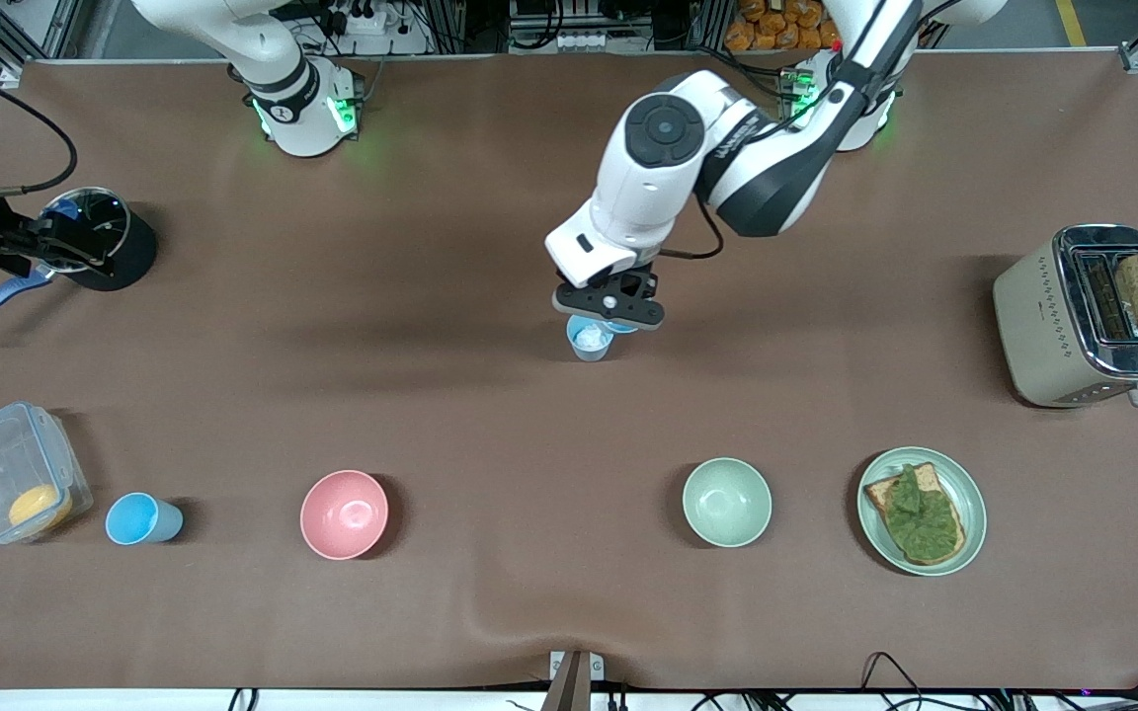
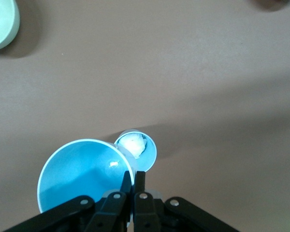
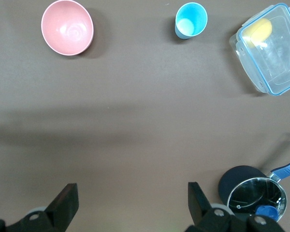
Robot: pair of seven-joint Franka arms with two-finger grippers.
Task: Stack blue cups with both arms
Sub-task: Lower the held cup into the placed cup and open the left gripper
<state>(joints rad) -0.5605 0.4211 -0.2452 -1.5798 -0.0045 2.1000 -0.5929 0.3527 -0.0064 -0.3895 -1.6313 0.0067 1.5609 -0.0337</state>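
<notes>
My left gripper (image 1: 609, 314) (image 2: 134, 176) is shut on the rim of a blue cup (image 2: 77, 174), held in the air over the table's middle; only a sliver of it shows under the hand in the front view (image 1: 625, 327). Just below and beside it a second blue cup (image 1: 590, 339) (image 2: 135, 145) with a white patch inside stands upright on the table. A third blue cup (image 1: 142, 518) (image 3: 190, 20) stands near the front camera toward the right arm's end. My right gripper (image 3: 130, 193) is open and empty, high over the table beside the pot.
A pink bowl (image 1: 344, 513) (image 3: 67, 27) and a pale green bowl (image 1: 726, 502) (image 2: 0, 21) stand in the row nearest the front camera. There is also a clear container (image 1: 6, 464), a black pot (image 1: 100, 237), a plate with toast (image 1: 970, 494) and a toaster (image 1: 1053, 316).
</notes>
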